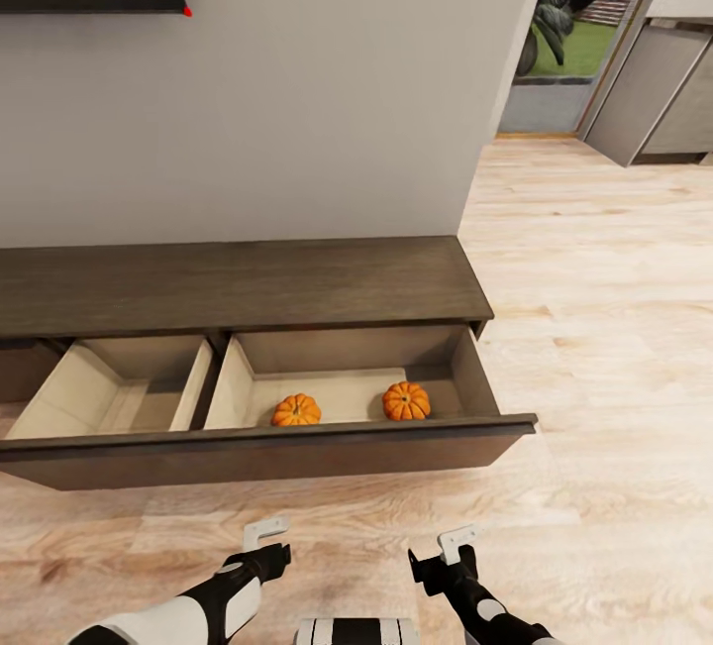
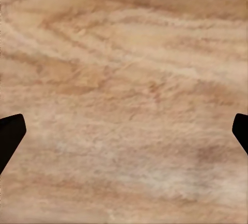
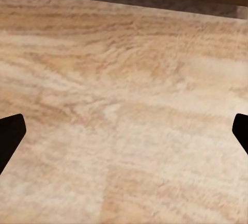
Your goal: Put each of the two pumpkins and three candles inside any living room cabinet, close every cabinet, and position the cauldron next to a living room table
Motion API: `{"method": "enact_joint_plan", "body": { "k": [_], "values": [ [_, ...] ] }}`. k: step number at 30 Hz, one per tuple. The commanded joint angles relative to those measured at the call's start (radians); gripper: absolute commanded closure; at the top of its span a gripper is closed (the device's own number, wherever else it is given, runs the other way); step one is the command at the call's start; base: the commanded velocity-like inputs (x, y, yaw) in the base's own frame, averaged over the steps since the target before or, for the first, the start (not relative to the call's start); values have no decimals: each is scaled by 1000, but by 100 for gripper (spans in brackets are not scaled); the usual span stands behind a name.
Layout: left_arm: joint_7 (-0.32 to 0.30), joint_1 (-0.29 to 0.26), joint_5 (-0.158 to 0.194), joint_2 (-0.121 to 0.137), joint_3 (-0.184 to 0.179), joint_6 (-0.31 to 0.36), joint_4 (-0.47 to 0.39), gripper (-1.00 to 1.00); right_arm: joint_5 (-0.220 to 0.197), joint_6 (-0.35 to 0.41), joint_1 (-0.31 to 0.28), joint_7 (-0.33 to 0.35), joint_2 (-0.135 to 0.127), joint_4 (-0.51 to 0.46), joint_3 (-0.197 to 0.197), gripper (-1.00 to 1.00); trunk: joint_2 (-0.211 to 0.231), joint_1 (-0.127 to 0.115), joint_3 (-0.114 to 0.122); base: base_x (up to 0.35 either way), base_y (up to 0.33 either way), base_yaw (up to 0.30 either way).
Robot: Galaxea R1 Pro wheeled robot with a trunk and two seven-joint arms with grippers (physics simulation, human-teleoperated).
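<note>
Both pumpkins (image 1: 296, 410) (image 1: 406, 400) sit in the right compartment of the cabinet (image 1: 238, 283), near its front wall, well apart from each other. The drawer (image 1: 267, 452) is pulled out toward you, and the left compartment looks empty.

Your risk, as I judge it, is that protruding drawer front: drive forward or swing an arm low and you will clip its edge, most likely at the right corner. If you shut the drawer now, it may need reopening for the candles.

Your left gripper (image 1: 259, 554) and right gripper (image 1: 444, 559) hang over bare floor (image 1: 594, 348), both spread wide and holding nothing. The floor is open to your right and far right toward the patio doors (image 1: 579, 41); the wall (image 1: 327, 90) blocks you ahead.
</note>
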Motion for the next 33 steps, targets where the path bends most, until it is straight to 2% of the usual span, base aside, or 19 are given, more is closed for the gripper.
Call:
{"method": "enact_joint_plan", "body": {
  "k": [1, 6, 12, 22, 27, 33],
  "values": [
    [-4, 0, 0, 2, -1, 0, 1, -100, 0, -1, 0, 0, 0, 0, 0, -100, 0, 0, 0, 0, 0, 0],
    [-10, 0, -1, 10, -2, 0, 13, -100, 1, -1, 0, 0, 0, 0, 0, -100, 0, 0, 0, 13, 0, 0],
    [-11, 0, -2, 11, -2, 0, 18, -100, 2, -8, 0, 0, 0, -2, 0, -100, 0, 0, 0, 268, 0, 0],
    [-11, 57, 0, 21, -2, -2, 19, -100, 2, -15, -5, -4, 0, -6, -2, -100, 0, 0, 0, 0, 0, 0],
    [-8, 67, -4, 20, -4, -3, 10, -100, -21, -14, -5, -15, 2, -6, -28, -100, 0, 0, 0, 0, 0, 0],
    [13, 65, -9, 19, -34, -2, -3, -100, -55, -15, -5, -25, 4, -5, -63, -100, 0, 0, 0, 0, 0, 0]
  ]
}}
